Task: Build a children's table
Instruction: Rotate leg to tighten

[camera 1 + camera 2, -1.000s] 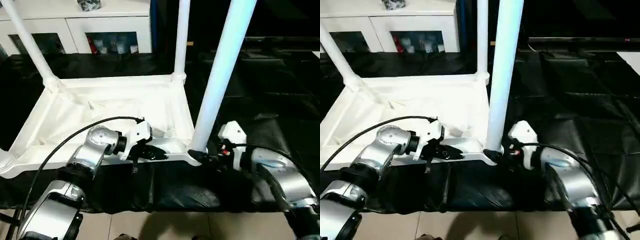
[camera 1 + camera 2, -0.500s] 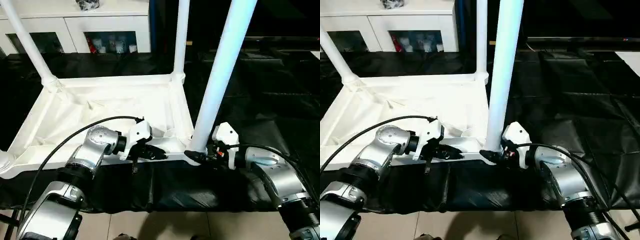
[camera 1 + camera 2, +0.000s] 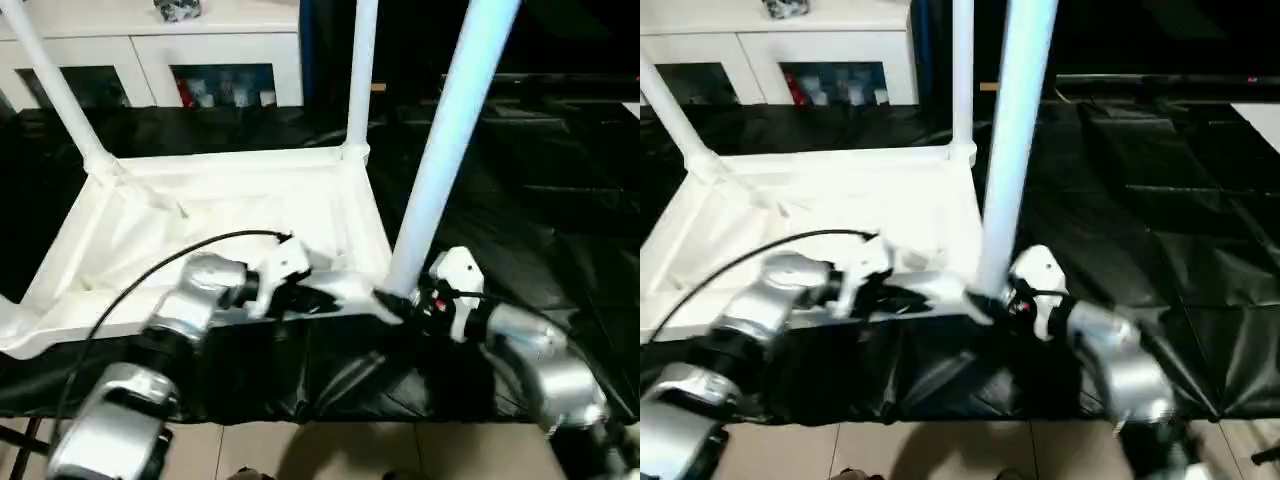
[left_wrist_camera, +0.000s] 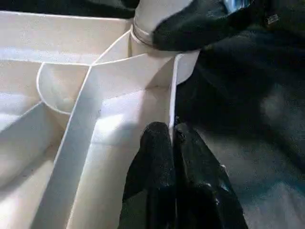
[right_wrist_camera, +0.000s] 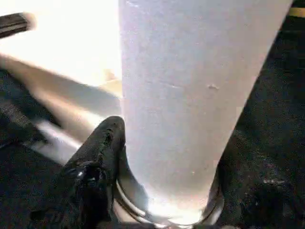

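The inverted tabletop [image 3: 230,215] lay on black sheeting [image 3: 540,200] before a white cabinet [image 3: 150,50]. The left tool [image 4: 171,138] stayed pinched on its rim; the right tool [image 5: 162,191] had narrowed around the near leg [image 3: 440,170].

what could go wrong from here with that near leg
1. The right gripper wraps the near leg only at its base, so the tall leg could lean or cross-thread in its corner socket.
2. The left gripper pinches just the thin rim of the tabletop; if it slips, the tabletop may turn with the leg.
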### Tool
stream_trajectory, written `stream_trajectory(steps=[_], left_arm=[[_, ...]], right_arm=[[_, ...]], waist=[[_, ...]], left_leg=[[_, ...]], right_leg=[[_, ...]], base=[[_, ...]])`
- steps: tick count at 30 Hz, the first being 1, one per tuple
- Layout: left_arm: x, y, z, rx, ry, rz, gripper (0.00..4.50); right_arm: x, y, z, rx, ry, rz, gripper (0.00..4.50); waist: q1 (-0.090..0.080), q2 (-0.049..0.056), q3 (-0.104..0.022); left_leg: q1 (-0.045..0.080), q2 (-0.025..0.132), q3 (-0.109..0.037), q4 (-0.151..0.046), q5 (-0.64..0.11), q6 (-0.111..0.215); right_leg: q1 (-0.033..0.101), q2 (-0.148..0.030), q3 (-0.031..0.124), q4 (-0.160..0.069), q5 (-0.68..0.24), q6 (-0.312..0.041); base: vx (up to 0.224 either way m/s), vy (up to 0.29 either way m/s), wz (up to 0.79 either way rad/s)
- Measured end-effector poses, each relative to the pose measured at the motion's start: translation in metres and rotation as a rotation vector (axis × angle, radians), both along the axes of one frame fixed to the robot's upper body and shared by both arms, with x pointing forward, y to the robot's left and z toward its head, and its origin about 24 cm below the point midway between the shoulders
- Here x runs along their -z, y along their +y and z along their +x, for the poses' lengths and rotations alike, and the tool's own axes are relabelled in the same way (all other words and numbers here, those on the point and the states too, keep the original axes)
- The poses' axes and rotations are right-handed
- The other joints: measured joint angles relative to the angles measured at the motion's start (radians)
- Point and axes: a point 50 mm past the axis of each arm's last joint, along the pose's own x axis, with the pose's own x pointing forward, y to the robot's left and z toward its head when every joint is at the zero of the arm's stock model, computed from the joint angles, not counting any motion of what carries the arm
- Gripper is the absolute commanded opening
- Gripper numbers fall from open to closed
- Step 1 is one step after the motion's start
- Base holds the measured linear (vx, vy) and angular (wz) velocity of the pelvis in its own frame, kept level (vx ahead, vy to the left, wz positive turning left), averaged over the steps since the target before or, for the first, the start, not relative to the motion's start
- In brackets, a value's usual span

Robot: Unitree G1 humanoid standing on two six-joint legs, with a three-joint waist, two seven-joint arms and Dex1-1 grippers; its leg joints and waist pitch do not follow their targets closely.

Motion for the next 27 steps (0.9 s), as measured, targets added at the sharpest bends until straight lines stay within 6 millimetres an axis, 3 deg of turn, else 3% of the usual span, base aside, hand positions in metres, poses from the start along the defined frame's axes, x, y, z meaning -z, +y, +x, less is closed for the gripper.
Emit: stream_trajectory(steps=[3, 5, 7, 10, 13, 17, 22, 27], left_arm=[[0.004, -0.010, 0.000, -0.059, 0.008, -0.010, 0.00], [0.005, -0.015, 0.002, -0.106, -0.002, -0.015, 0.00], [0.005, -0.018, 0.003, -0.123, -0.008, -0.019, 0.00], [0.003, -0.019, 0.003, -0.122, -0.014, -0.023, 0.00], [0.000, -0.020, 0.002, -0.091, -0.027, -0.029, 0.00], [-0.001, -0.014, 0.000, -0.046, -0.016, -0.041, 0.00], [-0.005, 0.004, -0.006, 0.075, 0.005, -0.034, 0.00], [-0.011, 0.014, -0.008, 0.152, 0.011, -0.026, 0.00]], right_arm=[[0.003, 0.008, 0.005, 0.147, -0.003, 0.010, 2.58], [0.002, 0.014, 0.014, 0.219, -0.015, 0.004, 3.13], [0.001, 0.016, 0.018, 0.246, -0.016, 0.022, 3.30], [-0.001, 0.015, 0.018, 0.246, -0.020, 0.039, 3.64], [-0.004, 0.002, 0.016, 0.132, -0.035, -0.004, 3.78], [-0.007, -0.010, 0.012, -0.015, -0.032, -0.026, 3.78], [-0.017, -0.022, 0.002, -0.324, -0.002, -0.055, 3.78], [-0.026, -0.027, 0.000, -0.501, 0.027, -0.076, 3.32]], waist=[[-0.014, 0.004, 0.003], [-0.030, 0.008, 0.003], [-0.037, 0.010, 0.004], [-0.043, 0.013, 0.004], [-0.044, 0.013, 0.005], [-0.042, 0.012, 0.005], [-0.024, 0.010, 0.006], [-0.011, 0.006, 0.006]], left_leg=[[0.012, -0.005, -0.005, -0.012, 0.000, 0.000], [0.013, -0.016, -0.014, -0.023, 0.000, 0.000], [0.012, -0.027, -0.024, -0.032, 0.000, 0.000], [0.007, -0.031, -0.024, -0.033, 0.000, 0.000], [-0.003, -0.032, -0.019, -0.033, 0.002, 0.003], [-0.003, -0.030, -0.016, -0.031, 0.006, 0.010], [-0.003, -0.024, -0.015, -0.032, 0.006, 0.010], [-0.009, -0.019, -0.006, -0.032, 0.005, 0.015]], right_leg=[[0.010, 0.000, -0.003, -0.018, -0.008, 0.004], [0.012, -0.001, -0.003, -0.031, -0.010, 0.005], [0.012, -0.004, -0.003, -0.043, -0.010, 0.004], [0.011, -0.010, -0.002, -0.045, -0.010, 0.004], [0.011, -0.014, -0.002, -0.044, -0.006, -0.001], [0.006, -0.016, -0.002, -0.029, 0.002, -0.009], [0.001, -0.014, -0.004, -0.013, 0.002, -0.007], [-0.005, -0.012, -0.007, -0.012, -0.003, -0.004]], base=[[0.000, 0.000, 0.00], [0.000, 0.000, 0.00], [0.000, 0.000, 0.00], [0.000, 0.000, 0.00], [0.000, 0.000, 0.00], [0.000, 0.000, 0.00], [0.022, -0.014, 0.02], [0.023, -0.012, 0.02]])
